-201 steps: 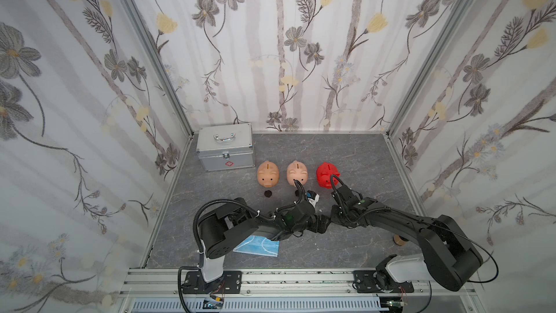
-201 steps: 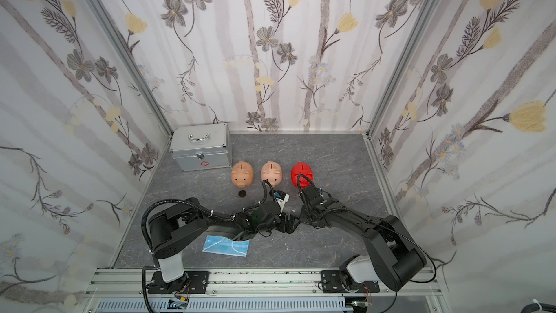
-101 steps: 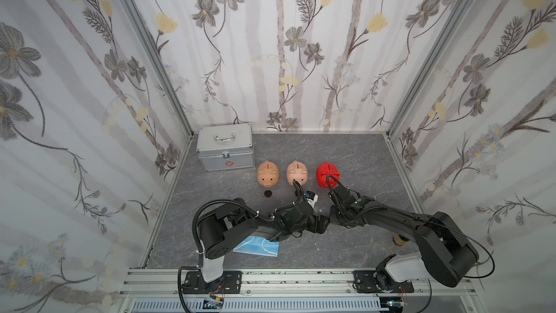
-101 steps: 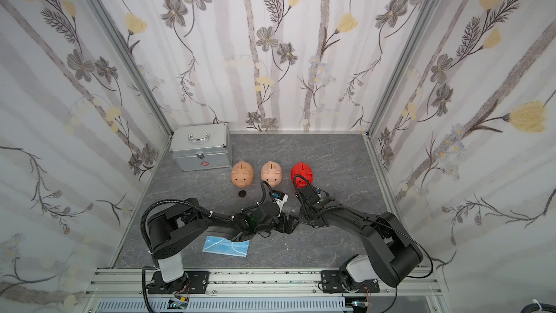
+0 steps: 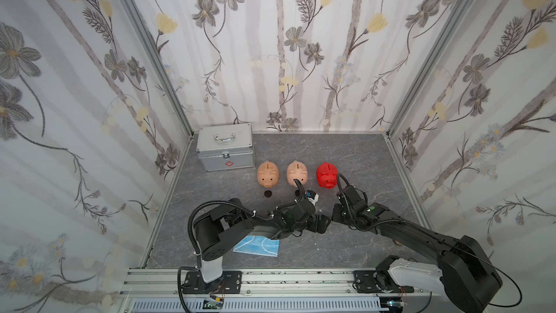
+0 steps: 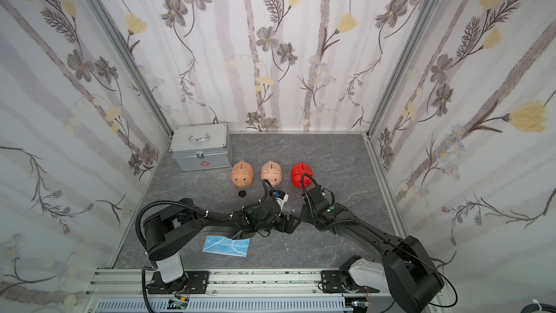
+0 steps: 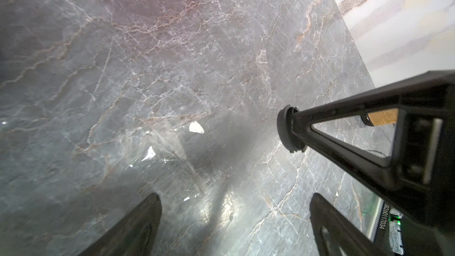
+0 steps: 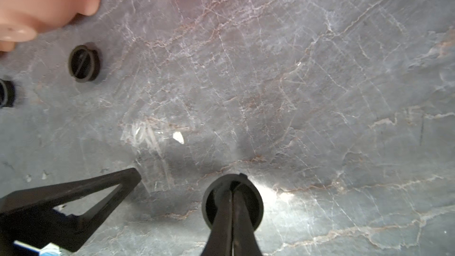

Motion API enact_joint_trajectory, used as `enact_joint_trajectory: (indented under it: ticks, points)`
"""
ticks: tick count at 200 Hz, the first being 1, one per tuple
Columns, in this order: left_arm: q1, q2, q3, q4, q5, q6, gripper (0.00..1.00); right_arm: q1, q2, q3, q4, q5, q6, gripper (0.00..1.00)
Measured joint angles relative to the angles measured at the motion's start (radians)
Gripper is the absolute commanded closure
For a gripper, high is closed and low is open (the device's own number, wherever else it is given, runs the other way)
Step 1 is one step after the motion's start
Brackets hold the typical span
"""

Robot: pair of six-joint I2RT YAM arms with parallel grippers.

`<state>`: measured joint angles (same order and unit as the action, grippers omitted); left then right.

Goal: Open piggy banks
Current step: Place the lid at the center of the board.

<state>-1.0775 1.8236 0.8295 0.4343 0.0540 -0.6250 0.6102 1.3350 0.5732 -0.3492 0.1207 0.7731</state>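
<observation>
A blue face mask [image 5: 257, 245] lies on the bench [image 5: 346, 152] behind the left tool, under its arm. The left tool [image 7: 235, 194] hangs low over bare bench with its jaws spread wide and nothing between them; they have opened further in the last second. Just beside it, the right tool [image 8: 232, 193] is pinched fully closed on the middle ridge of a black plug [image 8: 253, 208], held clear of the bench. A second ago this tool was right up against the left tool, and it has since drawn slightly away to the right.

Beyond both tools, a loose plug [image 8: 83, 63] and a second loose plug [image 8: 6, 93] lie flat on the bench. Further out stand the red piggy bank [image 5: 327, 175], ahead of the right tool, the middle peach piggy bank [image 5: 297, 173], ahead of the left tool, and the outer peach piggy bank [image 5: 268, 174], off to that tool's left. All three are upright. Farthest, the metal case [image 5: 225, 149] sits closed.

With two plugs down and one in the grip, the red pig is probably open now. Only setting this plug down seems left.
</observation>
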Motion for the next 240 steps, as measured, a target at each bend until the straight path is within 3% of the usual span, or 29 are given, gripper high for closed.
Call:
enact_joint_trajectory:
  ticks: [76,129,240]
  points:
    - [0.040,0.014,0.019,0.011,-0.002,-0.040,0.02,-0.177,-0.095,-0.114,0.275,-0.151,0.030,1.00]
    - [0.058,-0.027,-0.034,0.031,-0.058,-0.079,0.00,-0.247,0.014,-0.108,0.428,-0.274,0.063,1.00]
    - [0.077,-0.176,-0.191,0.053,-0.201,-0.119,0.00,-0.286,0.227,-0.052,0.562,-0.314,0.147,1.00]
